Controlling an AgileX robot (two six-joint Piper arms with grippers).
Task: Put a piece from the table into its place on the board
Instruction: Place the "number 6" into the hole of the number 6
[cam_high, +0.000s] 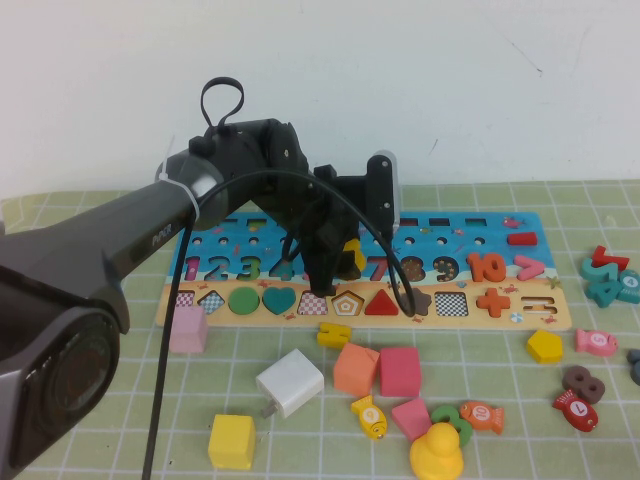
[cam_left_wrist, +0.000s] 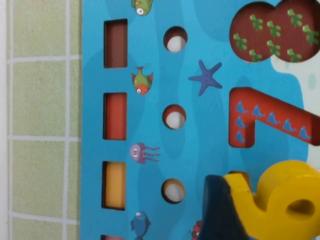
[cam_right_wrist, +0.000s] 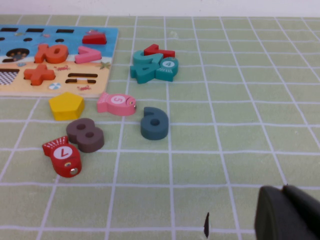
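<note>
Fingers of the left gripper (cam_high: 335, 262) are clamped on the yellow "6" (cam_high: 352, 255), holding it just above the board (cam_high: 520, 312), over the row of numerals between the 4 and the red 7 (cam_high: 378, 268). From the left wrist camera the yellow "6" (cam_left_wrist: 280, 200) sits against a dark finger (cam_left_wrist: 222, 210), hanging over the blue part of the board (cam_left_wrist: 200, 125) beside the red 7 (cam_left_wrist: 260, 120), with a brown cutout (cam_left_wrist: 275, 35) further along and a purple starfish (cam_left_wrist: 206, 77) printed nearby. Small round holes (cam_left_wrist: 175, 117) and narrow slots (cam_left_wrist: 115, 115) run along the board's far edge.

On the board's tan strip I can see a green circle (cam_high: 243, 299), a teal heart (cam_high: 279, 298), a red triangle (cam_high: 382, 302) and an orange plus (cam_high: 492, 301).

On the green-checked tabletop (cam_high: 120, 400) in front of the board lie loose things: a pink cube (cam_high: 188, 330), a white plug charger (cam_high: 290, 382), a yellow cube (cam_high: 232, 441), an orange cube (cam_high: 356, 368), a red cube (cam_high: 399, 371) and a yellow duck (cam_high: 436, 452). Off to the right are a yellow pentagon (cam_high: 545, 345), a brown 8 (cam_high: 582, 380) and some little fish.

The right gripper (cam_right_wrist: 287, 215) is parked raised over the tabletop on the right, well apart from the board; only a dark corner of it shows and I cannot tell how its fingers stand. Near it lie a dark teal 6 (cam_right_wrist: 154, 123) and a red fish (cam_right_wrist: 62, 156).
</note>
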